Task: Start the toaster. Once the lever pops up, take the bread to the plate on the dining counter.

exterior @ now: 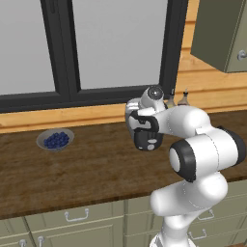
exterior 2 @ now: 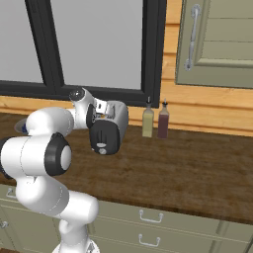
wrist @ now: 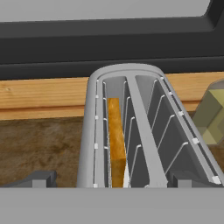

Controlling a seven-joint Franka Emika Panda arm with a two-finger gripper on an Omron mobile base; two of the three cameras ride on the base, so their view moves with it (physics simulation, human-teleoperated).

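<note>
One bread (wrist: 114,140) slice in the toaster's (wrist: 148,144) two slots.

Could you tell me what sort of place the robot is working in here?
Most likely a home kitchen: a wooden counter over drawers, a toaster holding bread, two bottles by a window, and a bowl of blueberries.
</note>
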